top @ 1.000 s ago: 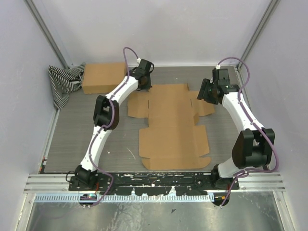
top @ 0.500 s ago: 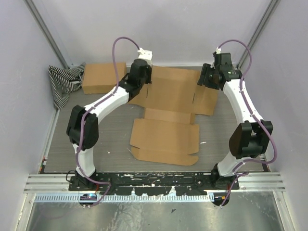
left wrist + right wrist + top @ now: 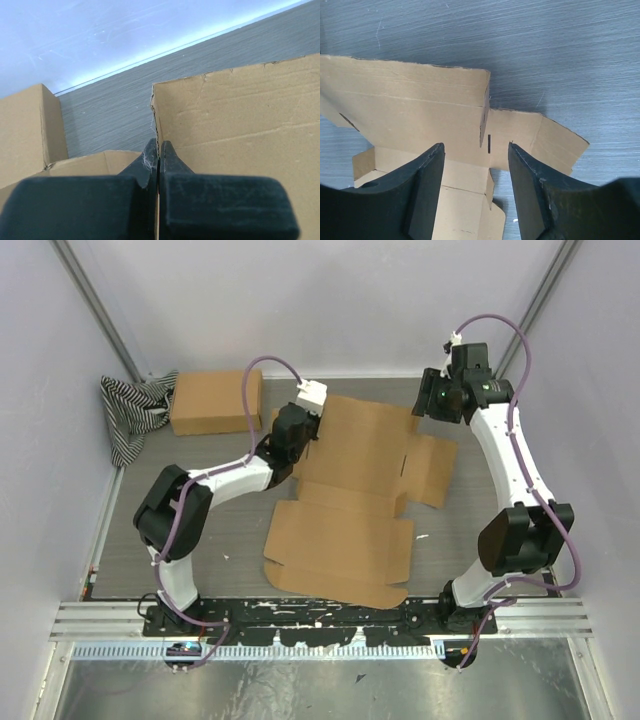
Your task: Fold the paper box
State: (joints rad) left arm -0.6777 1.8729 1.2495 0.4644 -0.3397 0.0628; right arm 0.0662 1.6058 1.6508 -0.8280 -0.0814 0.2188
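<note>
The paper box is a brown die-cut cardboard sheet in the middle of the table. Its near part lies flat, and its far panel is tilted up off the table. My left gripper is shut on the left edge of that raised panel. In the left wrist view the closed fingertips pinch the cardboard edge. My right gripper hangs open above the sheet's far right corner, touching nothing. In the right wrist view its open gripper frames the panel and a side flap below.
A second brown cardboard box sits at the far left, beside a black-and-white striped cloth. That box also shows at the left of the left wrist view. Walls close in the table on the left, far and right sides.
The far panel has gone from flat to tilted up, held by my left gripper. The whole sheet slid left and turned a little. My right gripper rose and moved toward the far wall.
</note>
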